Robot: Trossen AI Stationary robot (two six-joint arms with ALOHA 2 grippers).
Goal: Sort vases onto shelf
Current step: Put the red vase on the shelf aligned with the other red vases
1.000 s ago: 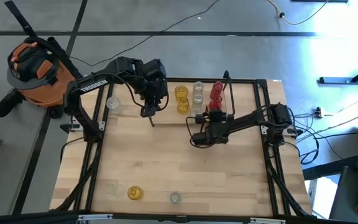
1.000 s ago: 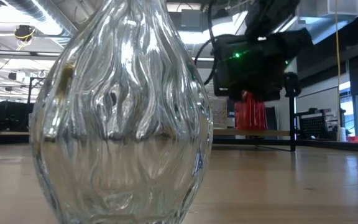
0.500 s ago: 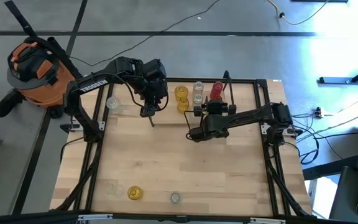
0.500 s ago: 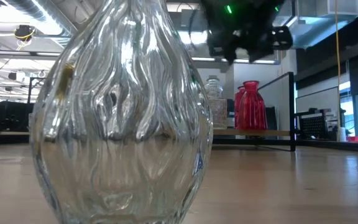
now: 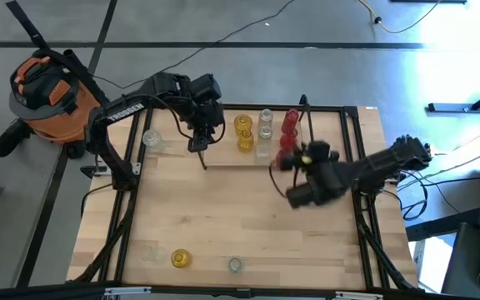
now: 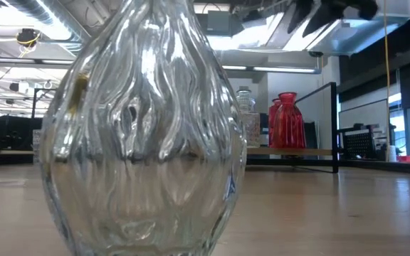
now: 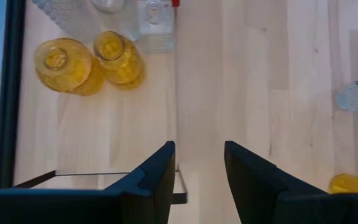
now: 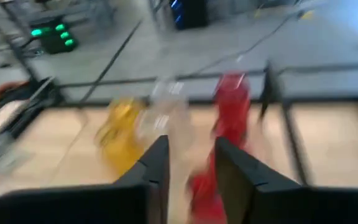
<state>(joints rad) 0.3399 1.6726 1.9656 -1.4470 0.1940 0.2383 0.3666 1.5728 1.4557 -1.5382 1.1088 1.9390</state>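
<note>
Hovering right pincer [image 5: 282, 163] beside red vases [image 5: 289, 125], narrow gap, empty, left pincer [image 5: 200, 148] parted over shelf [image 5: 223, 158], empty

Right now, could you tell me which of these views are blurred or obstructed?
Right wrist view: motion-smeared, the red vases and yellow vases streaked. Low view: a close clear vase fills the left side. High and left wrist views: sharp.

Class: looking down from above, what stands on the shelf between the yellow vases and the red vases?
The clear vases stand between the yellow vases and the red vases on the shelf. The high view shows this best.
</note>
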